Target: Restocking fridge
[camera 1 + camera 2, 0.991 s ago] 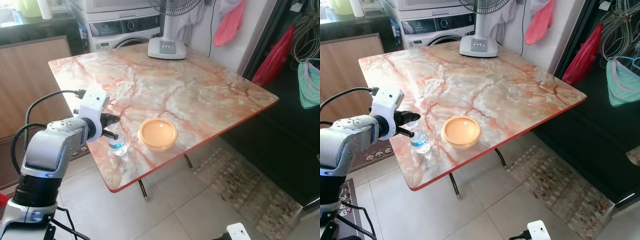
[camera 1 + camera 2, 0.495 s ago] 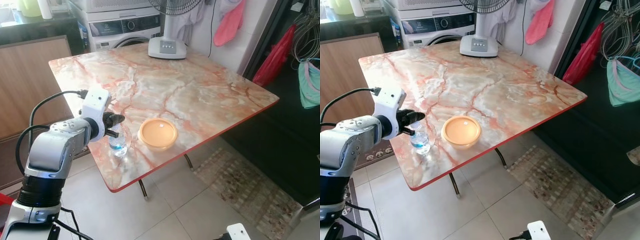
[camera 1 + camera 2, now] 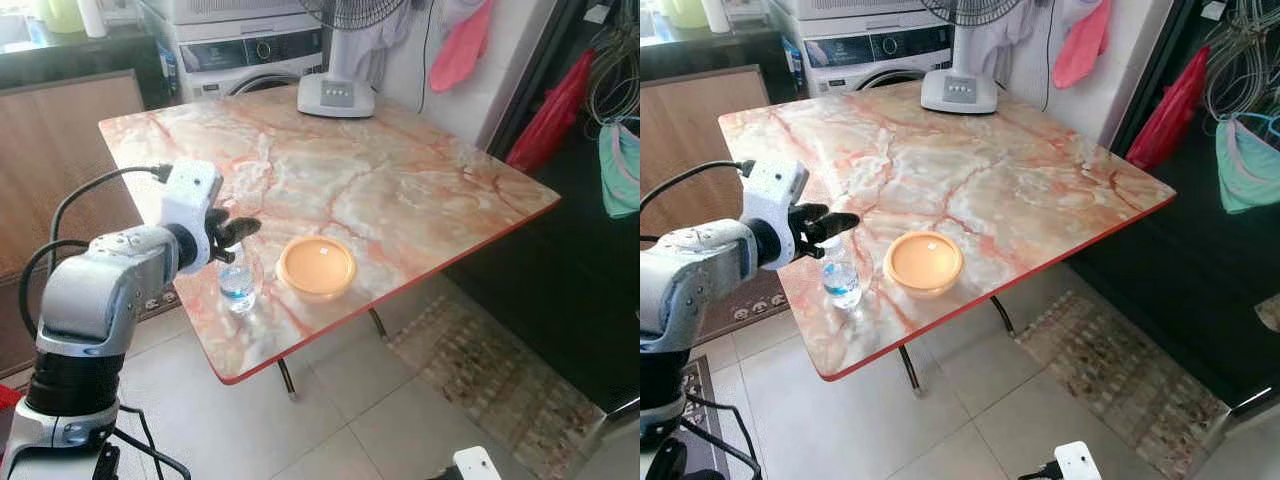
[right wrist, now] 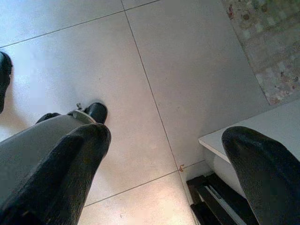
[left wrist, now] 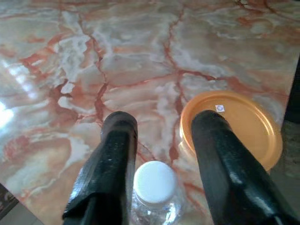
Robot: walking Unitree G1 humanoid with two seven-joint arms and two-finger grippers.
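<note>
A small clear water bottle (image 3: pixel 237 287) with a white cap (image 5: pixel 154 183) stands upright near the front left corner of the marble table (image 3: pixel 400 180). My left gripper (image 3: pixel 245 240) hovers open just above and behind the cap, with nothing between its fingers (image 5: pixel 119 140). An orange lidded round container (image 3: pixel 316 266) sits on the table just to the right of the bottle. My right gripper (image 4: pixel 168 140) hangs open over the tiled floor, holding nothing.
A white fan base (image 3: pixel 335 95) stands on the table's far edge, with a washing machine (image 3: pixel 250 50) behind it. A wooden cabinet (image 3: pixel 60 160) is at the left. A dark appliance (image 3: pixel 560 250) with hanging bags and cloths is at the right, a rug (image 3: pixel 480 370) before it.
My left gripper has lifted from beside the bottle's neck to above its cap and moved slightly forward. The bottle stays standing on the table.
</note>
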